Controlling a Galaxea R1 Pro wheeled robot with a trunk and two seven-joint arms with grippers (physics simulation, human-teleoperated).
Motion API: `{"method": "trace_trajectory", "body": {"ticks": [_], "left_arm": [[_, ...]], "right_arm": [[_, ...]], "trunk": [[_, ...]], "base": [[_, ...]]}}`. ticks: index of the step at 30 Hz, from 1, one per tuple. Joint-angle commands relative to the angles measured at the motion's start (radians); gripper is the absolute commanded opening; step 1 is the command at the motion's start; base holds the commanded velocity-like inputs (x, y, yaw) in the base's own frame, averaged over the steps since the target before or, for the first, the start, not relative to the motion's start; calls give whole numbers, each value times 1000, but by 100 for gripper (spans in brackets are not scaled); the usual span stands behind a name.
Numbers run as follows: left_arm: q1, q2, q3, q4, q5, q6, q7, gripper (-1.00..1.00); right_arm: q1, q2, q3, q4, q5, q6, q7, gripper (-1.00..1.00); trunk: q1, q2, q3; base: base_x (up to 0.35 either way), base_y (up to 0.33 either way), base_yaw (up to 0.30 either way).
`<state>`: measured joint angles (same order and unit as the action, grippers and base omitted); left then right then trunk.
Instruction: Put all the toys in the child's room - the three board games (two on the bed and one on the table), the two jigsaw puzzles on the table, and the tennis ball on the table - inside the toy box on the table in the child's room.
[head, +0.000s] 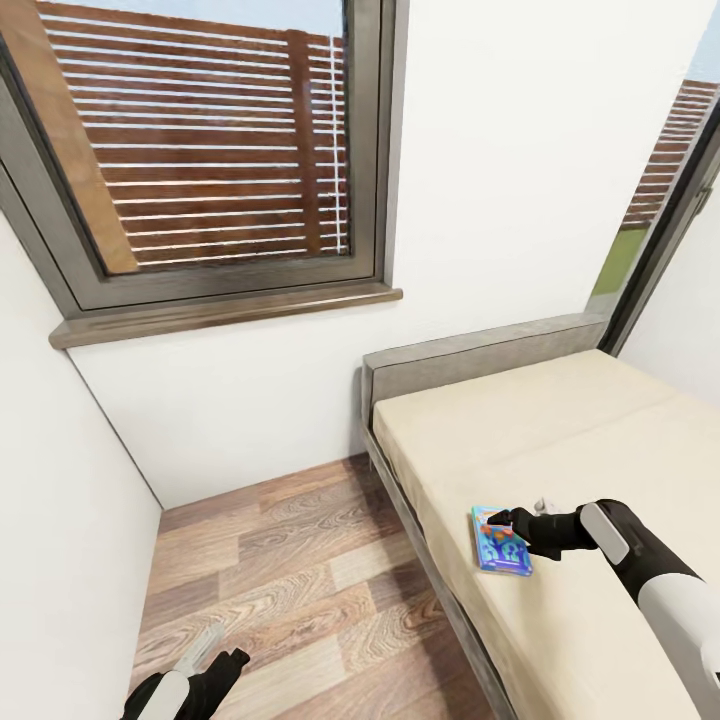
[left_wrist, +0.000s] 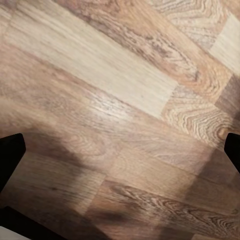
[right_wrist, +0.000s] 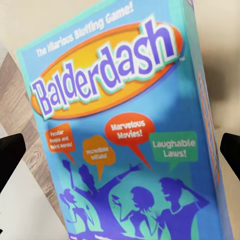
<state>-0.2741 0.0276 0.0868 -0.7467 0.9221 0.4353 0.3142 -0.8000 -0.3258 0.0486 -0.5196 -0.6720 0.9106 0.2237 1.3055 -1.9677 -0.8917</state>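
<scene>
Down at the near edge of the head view, the left gripper (head: 205, 672) hangs low over the wood floor (head: 290, 580), idle. Its wrist camera looks straight at the planks with the dark fingertips (left_wrist: 10, 157) set wide at either edge of the picture and nothing between them, so that one is spread and empty.

Over to the action: the right gripper (head: 497, 520) is stretched out across the bed (head: 560, 440), tips over the far part and right side of the blue board game (head: 500, 540). That box lies flat on the cream mattress, close to the bed's floor-side edge. From the right wrist view it's the "Balderdash" box (right_wrist: 130, 135), looming large, with the black fingertips (right_wrist: 11, 155) wide apart on either side and, as far as I can tell, not touching it yet. So: open jaws, lined up, no grip.

My read is that we're at the pick-up of a bed game, with the toy box and table elsewhere in the room. Next move calls for easing the fingers down to straddle the box, closing firmly, then lifting clear of the mattress before turning away. Flat box, soft surface: a shallow bite could let it slip.
</scene>
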Motion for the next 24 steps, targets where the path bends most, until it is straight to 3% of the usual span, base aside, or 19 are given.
{"method": "trace_trajectory", "body": {"ticks": [1, 24], "left_arm": [[0, 0, 1, -2, 11, 3, 8, 100], [0, 0, 1, -2, 11, 3, 8, 100]], "right_arm": [[1, 10, 6, 3, -12, 2, 8, 100], [1, 10, 6, 3, -12, 2, 8, 100]], "trunk": [[3, 0, -1], [3, 0, -1]], "base": [[0, 0, 2], [0, 0, 27]]}}
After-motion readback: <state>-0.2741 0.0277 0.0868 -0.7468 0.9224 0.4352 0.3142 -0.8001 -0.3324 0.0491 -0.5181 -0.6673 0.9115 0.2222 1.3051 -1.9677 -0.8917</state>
